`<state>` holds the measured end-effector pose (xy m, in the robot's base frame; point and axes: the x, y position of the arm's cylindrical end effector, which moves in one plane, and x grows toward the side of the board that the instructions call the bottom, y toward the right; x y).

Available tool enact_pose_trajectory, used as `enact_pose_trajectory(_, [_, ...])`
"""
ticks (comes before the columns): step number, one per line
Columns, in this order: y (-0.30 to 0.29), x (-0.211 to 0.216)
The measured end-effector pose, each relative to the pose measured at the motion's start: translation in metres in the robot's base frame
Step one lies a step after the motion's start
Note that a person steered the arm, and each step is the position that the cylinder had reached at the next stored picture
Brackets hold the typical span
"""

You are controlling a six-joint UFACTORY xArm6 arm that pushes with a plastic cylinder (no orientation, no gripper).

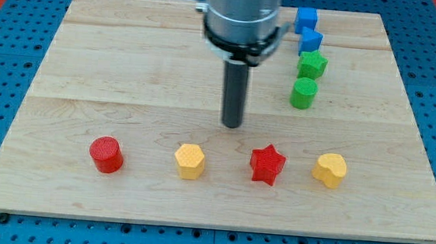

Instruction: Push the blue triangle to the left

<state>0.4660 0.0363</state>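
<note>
A: No claw shows, so its state cannot be told. There is only a rod, whose tip [232, 125] rests mid-desk [129, 68], just beyond the red star [267, 165].

B: And the blue triangle [311, 41]?

A: It is probably the nearer blue block by the far right corner, beside the blue cube [307, 20]. The tip should approach from its right, where the table is open.

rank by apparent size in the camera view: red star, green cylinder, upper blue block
1. red star
2. green cylinder
3. upper blue block
The star sits nearer the view's bottom, perhaps nearer the camera, so true sizes are unsure.
</note>
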Motion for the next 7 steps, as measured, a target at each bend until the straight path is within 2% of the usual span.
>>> enact_pose_trajectory(2, [0.151, -0.017])
enact_pose_trajectory(3, [0.218, -0.089])
enact_pose_trajectory(4, [0.255, -0.158])
enact_pose_trajectory(5, [0.241, -0.177])
enact_pose_trajectory(7, [0.155, -0.184])
